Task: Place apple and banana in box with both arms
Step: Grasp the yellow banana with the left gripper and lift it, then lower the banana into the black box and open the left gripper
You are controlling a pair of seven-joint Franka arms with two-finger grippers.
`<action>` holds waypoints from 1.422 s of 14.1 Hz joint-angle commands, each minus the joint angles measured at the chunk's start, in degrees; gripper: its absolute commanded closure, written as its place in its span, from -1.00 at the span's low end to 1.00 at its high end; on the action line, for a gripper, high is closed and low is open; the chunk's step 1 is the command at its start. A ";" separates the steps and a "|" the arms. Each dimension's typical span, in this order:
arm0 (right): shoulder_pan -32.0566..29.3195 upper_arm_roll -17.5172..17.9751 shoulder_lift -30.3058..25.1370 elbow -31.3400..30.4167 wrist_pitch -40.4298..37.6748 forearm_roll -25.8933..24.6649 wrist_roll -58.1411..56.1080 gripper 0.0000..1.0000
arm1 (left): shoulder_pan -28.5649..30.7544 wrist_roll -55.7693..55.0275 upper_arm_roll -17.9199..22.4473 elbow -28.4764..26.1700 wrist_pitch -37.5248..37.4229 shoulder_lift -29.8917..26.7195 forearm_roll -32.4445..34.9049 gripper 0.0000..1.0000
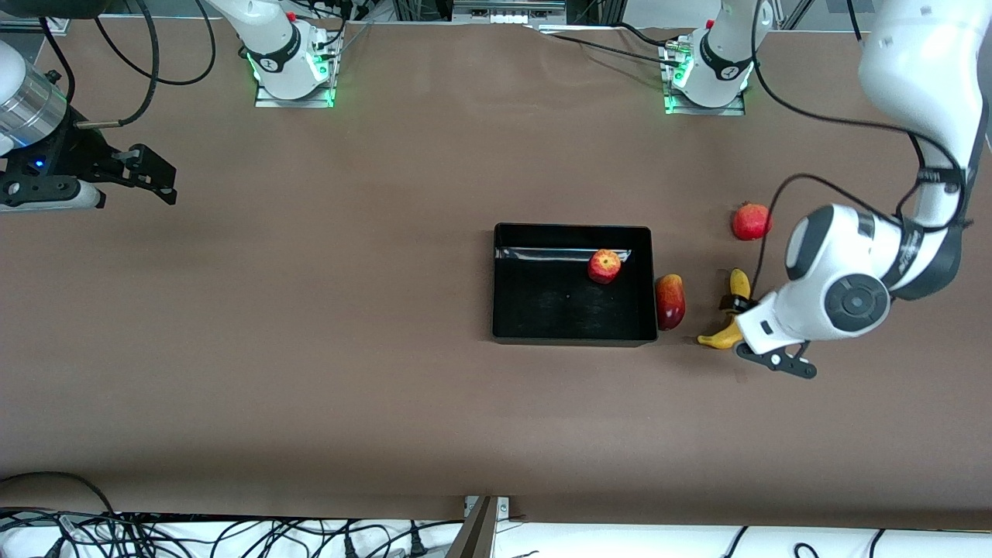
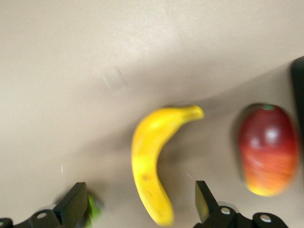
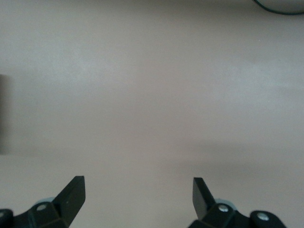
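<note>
Two fruits belong to the task, and one is already placed: the apple [image 1: 604,266] lies in the box [image 1: 504,325], near the box wall nearest the robot bases. The box sits on the table [image 1: 310,349] somewhat toward the left arm's end. The banana [image 2: 152,161] lies on the bare table outside the box, closer to the left arm's end, with a mango [image 1: 670,301] between it and the box wall, the mango just beside that wall. A plain red fruit [image 1: 751,222] rests near the banana, farther from the front camera.

Left gripper [image 2: 137,204]: over the banana, jaws spread wide and empty, one finger on each side of the fruit's body; the fingers do not touch it. Right gripper [image 3: 137,197]: waits over bare table at the right arm's end, near the edge, jaws likewise released and holding nothing.

Handling note (judgement): the banana looks light and stiff, with a smooth, slightly slippery skin and a curved body. The thick middle of the curve is the best place to grip, fingers closing across the short axis; a hold near either tapering tip would likely let it pivot or slide out. Moderate force should do. The lift must clear the mango and the box wall.
</note>
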 commanded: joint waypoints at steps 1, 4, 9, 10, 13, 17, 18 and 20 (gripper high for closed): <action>-0.83 0.78 -0.46 0.30 -0.57 0.10 0.10 -1.00 | 3.02 4.51 -0.78 -5.16 8.34 1.58 1.57 -1.00; -0.83 0.69 -0.46 0.21 -0.92 0.10 0.19 -1.00 | 4.43 4.16 -0.78 -10.35 14.17 1.86 1.48 -1.00; -0.83 0.43 -0.46 0.21 -0.57 0.10 0.19 -1.00 | 4.43 5.30 -0.69 -11.07 13.56 1.24 2.09 1.00; -0.83 0.43 -0.46 0.21 -0.48 0.10 0.19 -1.00 | 4.43 5.22 -0.69 -10.89 13.48 1.06 2.44 1.00; -0.83 0.51 -0.46 0.21 -0.92 0.10 0.19 -1.00 | 4.00 4.16 -1.30 -9.67 8.22 -2.61 2.27 1.00; -0.83 0.69 -0.46 0.30 -0.75 0.10 0.19 -1.00 | -0.12 -5.74 -6.48 3.21 -10.20 -5.71 1.39 1.00; -0.83 0.69 -0.46 0.30 -0.75 0.10 0.19 -1.00 | -3.10 -10.12 -7.10 5.78 -13.65 -5.53 1.31 1.00; -0.83 0.69 -0.46 0.30 -0.83 0.10 0.19 -1.00 | -9.77 -23.45 -7.19 6.60 -13.86 -4.83 0.09 1.00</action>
